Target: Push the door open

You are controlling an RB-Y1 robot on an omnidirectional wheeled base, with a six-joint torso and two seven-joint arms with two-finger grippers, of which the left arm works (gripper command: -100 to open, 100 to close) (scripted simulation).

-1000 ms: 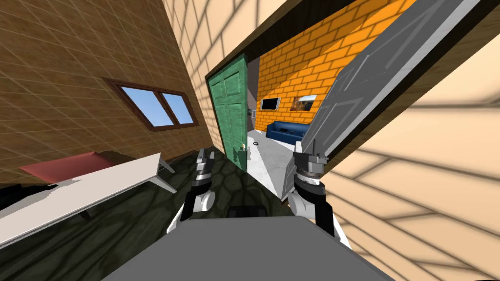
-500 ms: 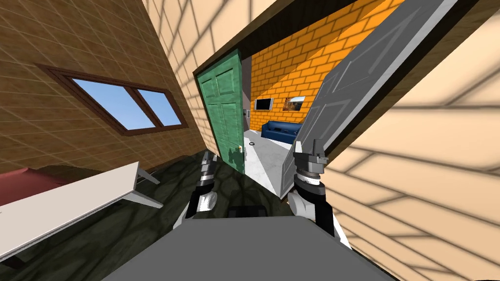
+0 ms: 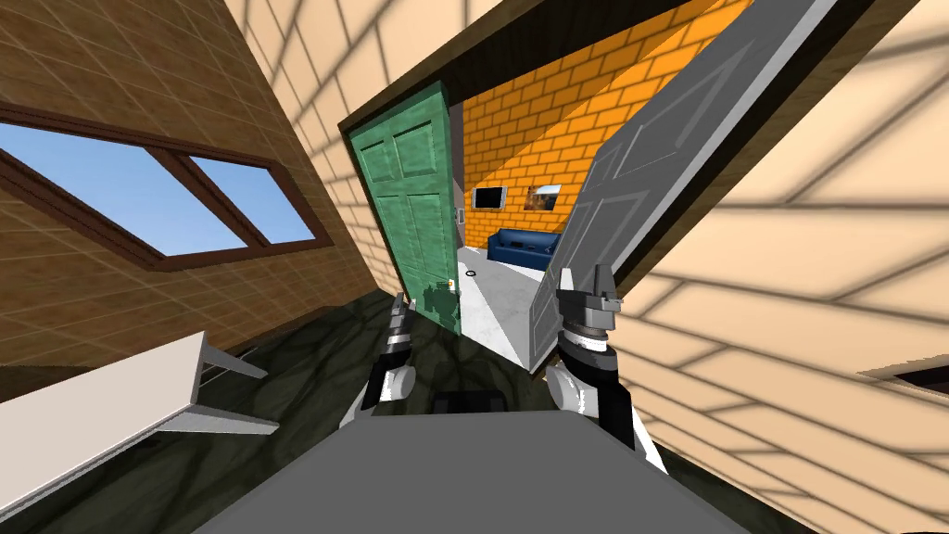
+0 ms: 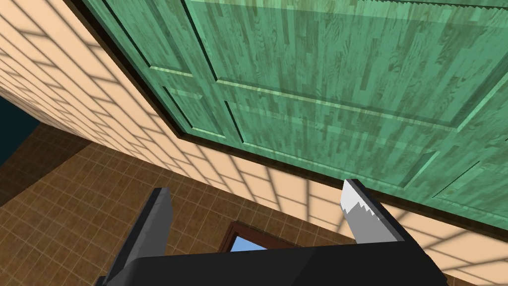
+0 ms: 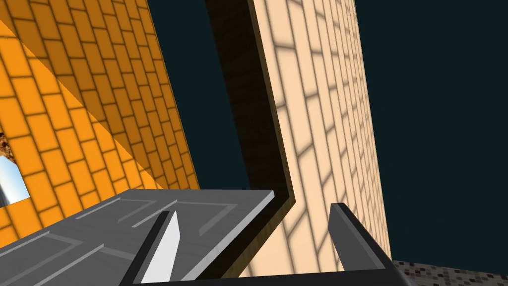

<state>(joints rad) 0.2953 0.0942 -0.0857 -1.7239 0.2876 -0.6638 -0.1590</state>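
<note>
Doors of two colours hang in one dark-framed doorway (image 3: 519, 42), and only the grey one stands swung inward toward a room with an orange brick wall (image 3: 556, 120) and a blue sofa (image 3: 524, 246). The green door (image 3: 412, 204) is on the robot's left, closed or nearly so, with a small yellow fitting low on its edge. The grey door (image 3: 649, 176) is on the right and stands at a slant, with pale floor showing in the gap between the two. The right gripper (image 3: 585, 278) is raised just at the grey door's hinge side, low down; whether a finger touches the panel I cannot tell. Its two blades are spread wide with nothing between them, and from that hand's own camera the grey door's panelled face (image 5: 124, 223) runs behind one finger (image 5: 166, 243), with the frame and a cream brick wall beyond. The left gripper (image 3: 404, 304) is held lower, near the foot of the green door but apart from it, blades likewise spread and holding nothing. Its camera looks up the green, wood-grained panels (image 4: 322, 74). Off to the left, a white worktop (image 3: 111, 399) stands on the dark patterned floor (image 3: 306, 362) under a brown-framed window (image 3: 139, 199).
</note>
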